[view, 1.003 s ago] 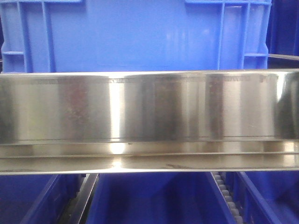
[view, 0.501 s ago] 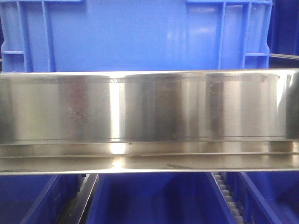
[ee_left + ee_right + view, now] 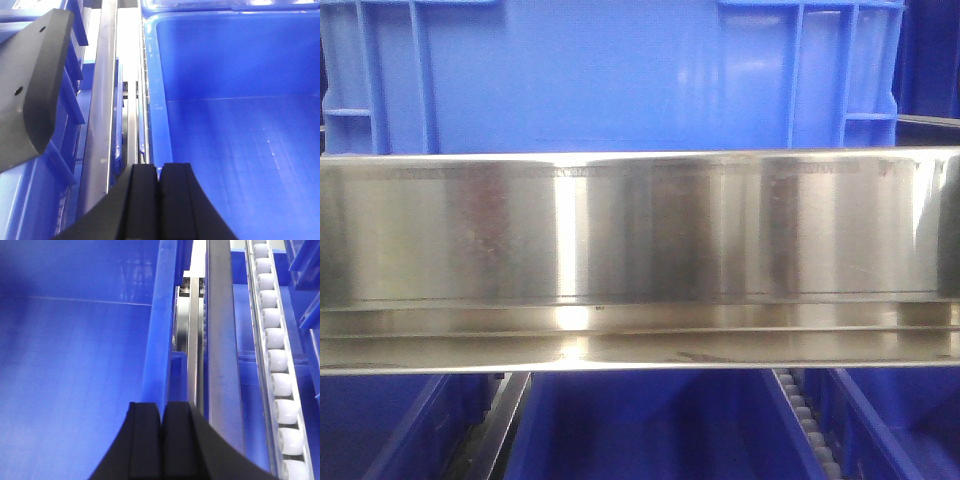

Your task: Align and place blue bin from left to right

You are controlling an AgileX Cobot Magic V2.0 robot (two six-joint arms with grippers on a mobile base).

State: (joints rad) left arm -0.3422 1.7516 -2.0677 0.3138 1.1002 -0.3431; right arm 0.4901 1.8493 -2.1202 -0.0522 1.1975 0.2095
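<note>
Jaws pressed together on left gripper (image 3: 160, 170) and right gripper (image 3: 161, 409), tips at opposite side rims of large glossy blue plastic bin (image 3: 610, 75) — behind shiny steel rail (image 3: 640, 230), nearly frame-wide. Empty; likely light, stiff, slick-walled — best held at rims, both sides.

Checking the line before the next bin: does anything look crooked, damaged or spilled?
Nothing stands out. The blue bin sits square behind the steel rail. Its inside shows no spill or crack, and the roller track beside it has evenly spaced rollers.
</note>
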